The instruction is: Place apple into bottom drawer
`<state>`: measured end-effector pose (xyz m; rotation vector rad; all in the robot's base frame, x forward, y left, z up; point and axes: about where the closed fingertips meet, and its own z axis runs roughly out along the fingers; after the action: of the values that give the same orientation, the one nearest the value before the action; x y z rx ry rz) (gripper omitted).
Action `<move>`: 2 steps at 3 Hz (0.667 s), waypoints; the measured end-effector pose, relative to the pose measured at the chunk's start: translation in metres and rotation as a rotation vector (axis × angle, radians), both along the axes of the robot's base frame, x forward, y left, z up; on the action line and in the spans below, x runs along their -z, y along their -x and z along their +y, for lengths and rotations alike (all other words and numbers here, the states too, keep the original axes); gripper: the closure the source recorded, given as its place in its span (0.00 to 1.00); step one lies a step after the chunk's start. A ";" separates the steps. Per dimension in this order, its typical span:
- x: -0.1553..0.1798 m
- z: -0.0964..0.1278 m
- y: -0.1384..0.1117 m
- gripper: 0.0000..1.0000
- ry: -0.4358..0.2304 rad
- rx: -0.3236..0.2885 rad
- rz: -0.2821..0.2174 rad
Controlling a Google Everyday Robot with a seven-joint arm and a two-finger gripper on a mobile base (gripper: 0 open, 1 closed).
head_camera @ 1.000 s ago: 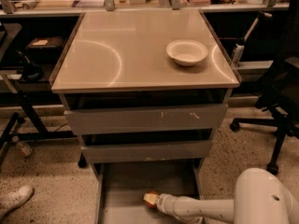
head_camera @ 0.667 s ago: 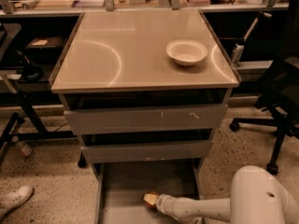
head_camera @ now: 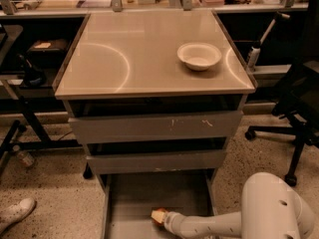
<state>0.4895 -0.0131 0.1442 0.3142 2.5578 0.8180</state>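
Reaching in from the lower right, the gripper lay low inside the pulled-out bottom drawer, out past the worktop's front edge. A small red-orange apple showed right at its tip, just over the drawer floor. Whether the gripper clasped it could not be told. A white bowl sat near the worktop's right edge.

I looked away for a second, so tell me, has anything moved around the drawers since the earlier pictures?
Hardly anything. The arm's white housing crept slightly left. The gripper stays low inside the open bottom drawer with the apple at its tip; nothing was visibly taken hold of or let go. The white bowl and upper drawers are unchanged.
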 end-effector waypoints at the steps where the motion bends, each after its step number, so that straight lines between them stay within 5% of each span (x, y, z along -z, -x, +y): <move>1: 0.000 0.000 0.000 0.58 0.000 0.000 0.000; 2: 0.000 0.000 0.000 0.35 0.000 0.000 0.000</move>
<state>0.4895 -0.0131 0.1442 0.3142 2.5578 0.8181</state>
